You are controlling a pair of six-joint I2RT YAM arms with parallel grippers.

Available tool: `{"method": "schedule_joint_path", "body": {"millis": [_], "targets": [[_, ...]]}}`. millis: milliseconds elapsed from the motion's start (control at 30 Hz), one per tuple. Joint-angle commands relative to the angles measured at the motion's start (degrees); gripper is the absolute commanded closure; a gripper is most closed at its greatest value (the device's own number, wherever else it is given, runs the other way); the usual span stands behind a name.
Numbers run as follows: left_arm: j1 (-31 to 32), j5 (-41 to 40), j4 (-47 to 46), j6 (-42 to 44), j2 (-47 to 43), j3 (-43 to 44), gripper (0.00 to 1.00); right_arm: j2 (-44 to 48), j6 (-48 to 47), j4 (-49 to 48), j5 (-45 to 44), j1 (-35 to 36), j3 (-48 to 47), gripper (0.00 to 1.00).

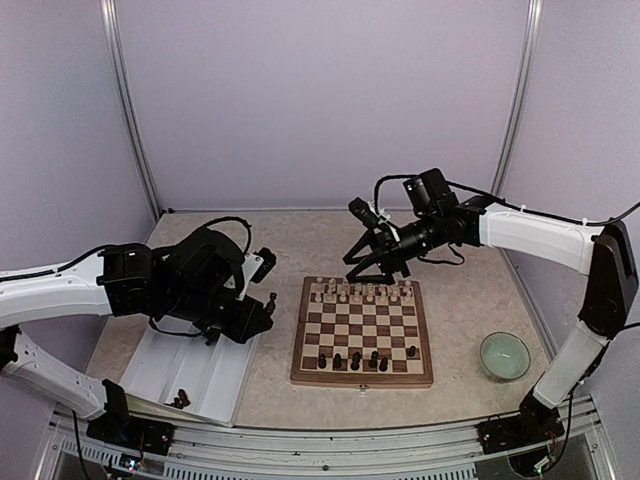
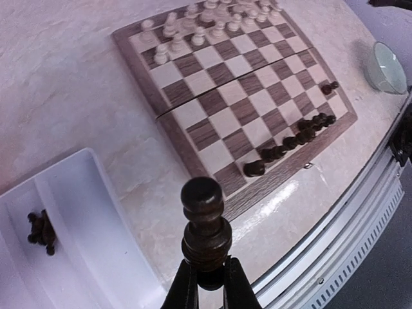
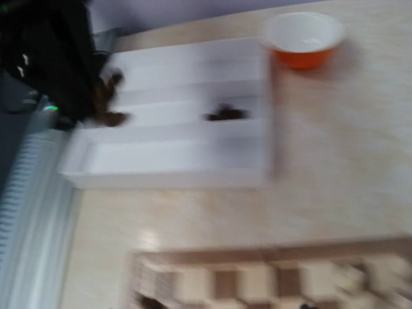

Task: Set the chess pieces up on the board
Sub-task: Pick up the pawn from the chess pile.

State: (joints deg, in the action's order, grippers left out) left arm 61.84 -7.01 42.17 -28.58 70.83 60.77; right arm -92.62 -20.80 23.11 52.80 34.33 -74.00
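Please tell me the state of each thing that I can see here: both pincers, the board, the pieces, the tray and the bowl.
left pincer: shut on dark pawn, held clear of the table
right pincer: open, over the board's far edge
board: flat, only partly set
dark pieces: several on the near rows
cream pieces: on the far rows
tray: a few dark figures inside
bowl: upright, empty

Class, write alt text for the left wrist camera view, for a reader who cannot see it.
The left gripper pinches the base of an upright dark chess piece in the foreground. Beyond lies a chessboard with cream pieces at its far edge and dark pieces along the opposite edge; a white tray sits left, a pale bowl upper right.
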Motion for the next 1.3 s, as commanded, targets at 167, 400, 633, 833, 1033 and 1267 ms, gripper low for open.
{"method": "schedule_joint_path", "body": {"millis": [167, 400, 633, 833, 1033, 1267], "targets": [[2.3, 6.5, -16.6, 10.5, 9.4, 3.5, 1.00, -10.1, 5.8, 6.9, 11.8, 8.8, -9.3, 0.40], [2.3, 9.0, -19.6, 11.4, 11.1, 3.9, 1.00, -11.5, 7.2, 6.8, 12.0, 10.4, -10.6, 0.40], [2.6, 9.9, -20.2, 11.4, 11.3, 4.0, 1.00, -12.5, 8.0, 6.2, 11.6, 10.9, -11.3, 0.48], [2.6, 9.3, -19.9, 11.3, 10.8, 3.9, 1.00, -13.5, 8.1, 6.6, 12.6, 11.2, -12.2, 0.82], [2.6, 9.4, -19.1, 11.2, 11.4, 3.2, 1.00, -11.6, 5.8, 8.0, 10.0, 10.6, -13.1, 0.99], [1.7, 8.9, -19.1, 11.0, 11.0, 0.4, 1.00, -3.4, 1.8, 8.4, 4.2, 4.0, -6.9, 1.00]]}}
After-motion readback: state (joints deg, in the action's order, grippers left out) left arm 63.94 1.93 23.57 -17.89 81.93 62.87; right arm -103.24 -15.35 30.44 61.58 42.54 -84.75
